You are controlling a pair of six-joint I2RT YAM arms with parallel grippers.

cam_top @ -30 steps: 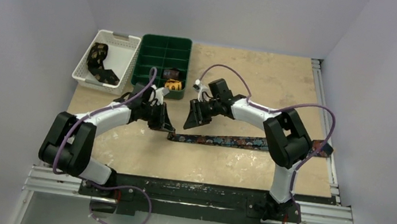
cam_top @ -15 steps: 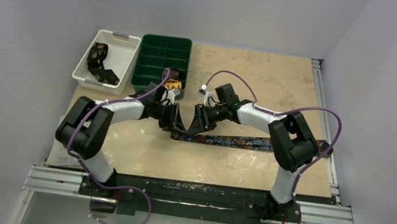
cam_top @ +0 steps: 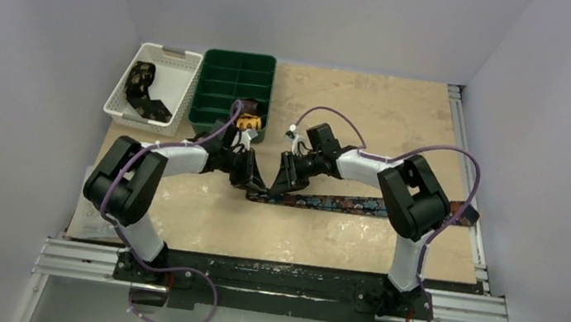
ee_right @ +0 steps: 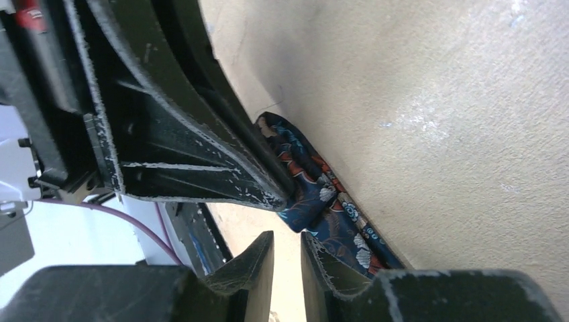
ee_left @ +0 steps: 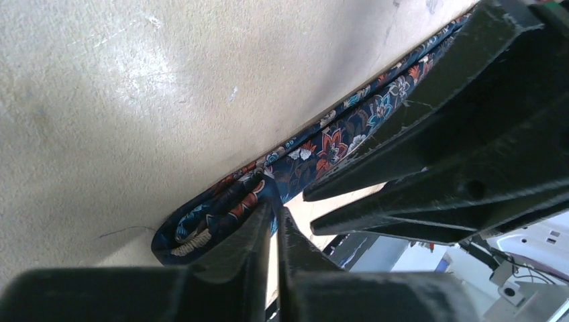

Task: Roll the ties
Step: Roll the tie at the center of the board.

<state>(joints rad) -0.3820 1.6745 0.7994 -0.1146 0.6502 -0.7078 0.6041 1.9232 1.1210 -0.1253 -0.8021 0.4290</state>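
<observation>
1. Beige tabletop (cam_top: 370,122) boxed in by plain pale walls; metal rail (cam_top: 282,287) along near edge carries both arm bases.
2. Navy floral tie (cam_top: 335,202) lies flat on the table, running L-R across the middle. Its R part passes under the R arm's elbow twd the R edge.
3. Tie's L end is doubled over on itself in a short fold; pale stitching shows inside the fold in L wrist cam.
4. L gripper (cam_top: 257,181) is down at that fold, fingertips touching the fabric edge. Fingers nearly together, only a thin slit btwn them; can't tell if cloth is pinched.
5. R gripper (cam_top: 279,187) sits just beside it, tips facing the L gripper's, low at the tie. Jaws slightly apart, bare table seen through the gap, nothing btwn them; one fingertip is right next to the tie.
6. Back L: white basket (cam_top: 185,85) w/ a black-and-gold tie (cam_top: 140,88) crumpled inside.
7. Green divided tray (cam_top: 239,55) just R of basket. Yellow tie (cam_top: 250,121) bundled in its near-R compartment, partly hidden by L arm.
8. Purple cables (cam_top: 329,112) loop along both arms.
</observation>
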